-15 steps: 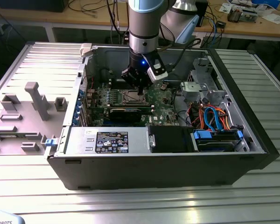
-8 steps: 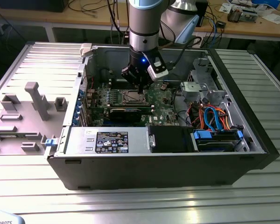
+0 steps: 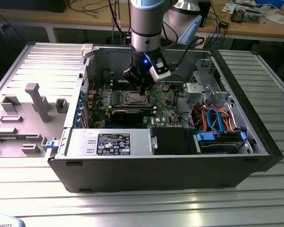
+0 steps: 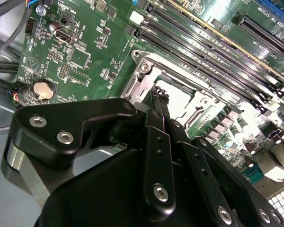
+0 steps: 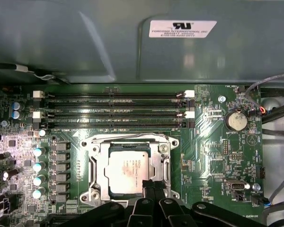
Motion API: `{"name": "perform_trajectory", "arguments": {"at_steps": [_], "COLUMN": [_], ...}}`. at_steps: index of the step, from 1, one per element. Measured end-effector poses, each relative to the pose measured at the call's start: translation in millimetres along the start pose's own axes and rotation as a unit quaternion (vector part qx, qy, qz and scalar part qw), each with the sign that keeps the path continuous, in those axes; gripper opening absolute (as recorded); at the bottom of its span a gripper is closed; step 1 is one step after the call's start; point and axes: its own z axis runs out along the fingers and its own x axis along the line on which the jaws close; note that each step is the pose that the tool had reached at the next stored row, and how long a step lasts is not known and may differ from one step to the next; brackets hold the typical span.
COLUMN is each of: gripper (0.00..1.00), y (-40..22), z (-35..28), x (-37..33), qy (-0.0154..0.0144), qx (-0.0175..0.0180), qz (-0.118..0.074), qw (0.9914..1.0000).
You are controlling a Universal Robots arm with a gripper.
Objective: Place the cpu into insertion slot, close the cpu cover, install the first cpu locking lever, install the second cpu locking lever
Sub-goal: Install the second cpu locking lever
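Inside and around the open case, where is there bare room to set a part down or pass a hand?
Free: the ribbed tabletop in front of the case, and the strip past its side on the exterior view's right. Crowded: the motherboard around the cpu, where the gripper hangs, and the cabled drive corner.

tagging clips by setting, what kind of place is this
Probably a robotics lab or electronics workshop. An open computer case lies on a ribbed metal table, the robot arm reaches down over its green motherboard, and wooden benches behind carry cables and loose parts.
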Motion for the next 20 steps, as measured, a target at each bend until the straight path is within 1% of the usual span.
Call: {"name": "perform_trajectory", "arguments": {"at_steps": [2,4,20], "gripper": [0.11,0.11,0.11], "y": [-3.2,-4.8,-5.3], "z": [0.1,0.1,0.1], "x": [0.0,0.0,0.0], "qy": [0.0000,0.0000,0.0000], "qx": [-0.0001,0.0000,0.0000], "qz": [0.000,0.000,0.000], "qw": [1.00000,1.00000,1.00000]}}
